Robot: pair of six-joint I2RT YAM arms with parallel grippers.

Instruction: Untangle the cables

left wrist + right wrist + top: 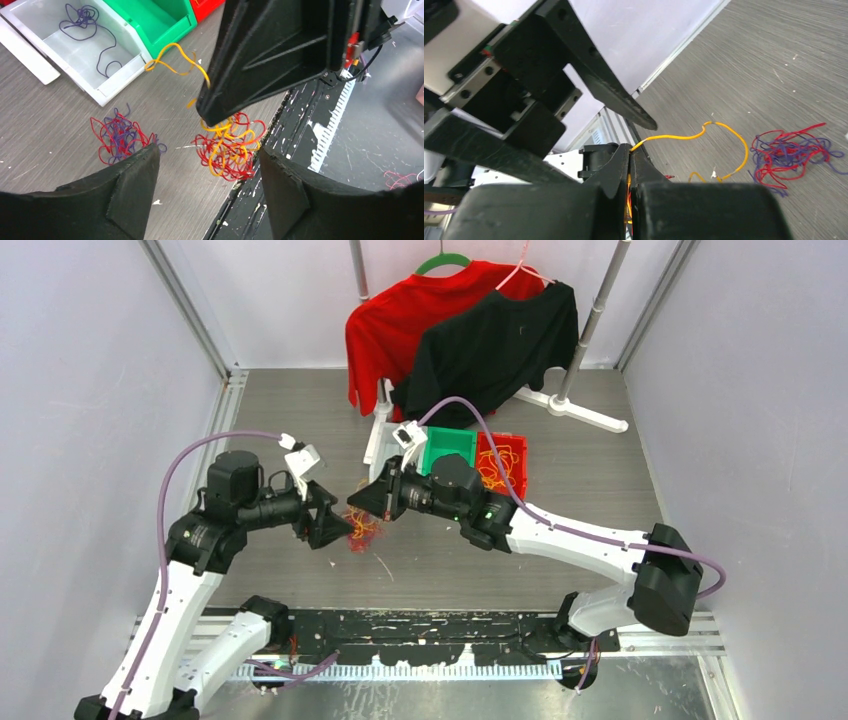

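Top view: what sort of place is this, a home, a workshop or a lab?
Most likely a robot lab cell: plain white walls on metal framing, two arms bolted to the table edge, and staged props such as sorting bins and shirts on a rack.

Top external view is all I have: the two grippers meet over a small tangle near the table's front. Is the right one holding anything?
Observer: Yes. The right gripper is shut on a yellow cable that runs out from between its fingertips.
Operator: And the left?
Observer: The left gripper is open, with a red-and-yellow tangle in the gap between its fingers.
Operator: Anything in the white bin?
Observer: A purple cable lies loose inside the white bin.
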